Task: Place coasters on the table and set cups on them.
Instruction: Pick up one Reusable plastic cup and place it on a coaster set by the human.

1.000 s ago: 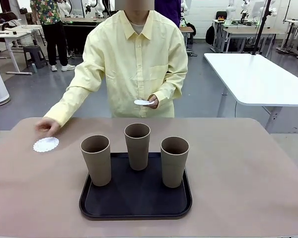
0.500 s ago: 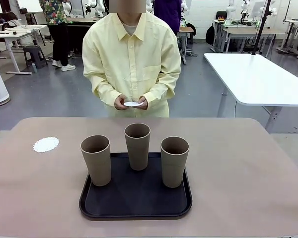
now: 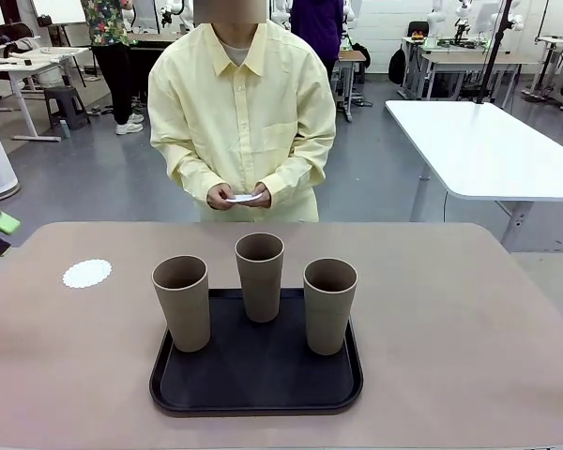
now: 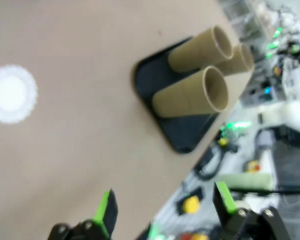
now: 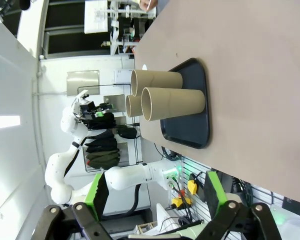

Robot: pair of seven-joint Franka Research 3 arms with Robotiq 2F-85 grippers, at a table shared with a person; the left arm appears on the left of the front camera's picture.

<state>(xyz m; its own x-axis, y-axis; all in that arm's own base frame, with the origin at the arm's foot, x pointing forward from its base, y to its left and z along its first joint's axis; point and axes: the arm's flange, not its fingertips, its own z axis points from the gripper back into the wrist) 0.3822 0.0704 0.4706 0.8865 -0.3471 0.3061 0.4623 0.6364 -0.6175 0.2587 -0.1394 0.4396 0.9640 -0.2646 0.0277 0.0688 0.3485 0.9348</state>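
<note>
Three cups (image 3: 260, 277) stand close together on the tray (image 3: 253, 380) at mid-table, with narrow gaps between them. Right of the tray the table (image 3: 469, 319) is open surface. To the left, one flat coaster (image 3: 86, 274) lies well apart. A person (image 3: 239, 112) stands at the far edge.

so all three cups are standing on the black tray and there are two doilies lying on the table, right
Not quite: one doily lies on the table, not two, as the front view shows. The other white paper is in the person's hands, off the table. All three cups do stand on the black tray.
</note>
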